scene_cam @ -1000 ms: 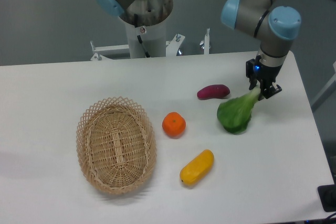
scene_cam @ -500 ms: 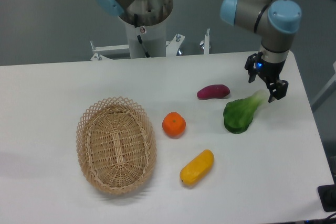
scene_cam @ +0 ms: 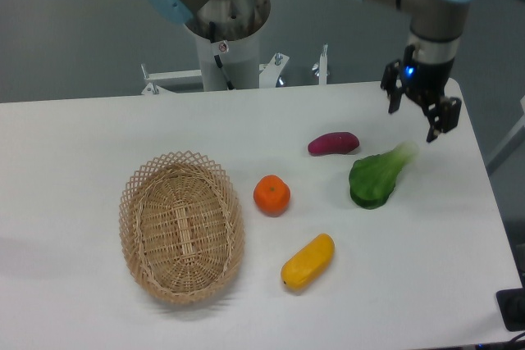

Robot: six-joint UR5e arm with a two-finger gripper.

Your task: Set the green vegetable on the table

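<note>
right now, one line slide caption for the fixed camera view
Green vegetable lies released on the table, open gripper raised above its stalk.

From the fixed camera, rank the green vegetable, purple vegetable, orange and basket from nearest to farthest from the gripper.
Measured from the gripper:
1. Green vegetable, just below it on the table.
2. Purple vegetable, to its image-left.
3. Orange, mid-table.
4. Basket, far image-left.
</note>
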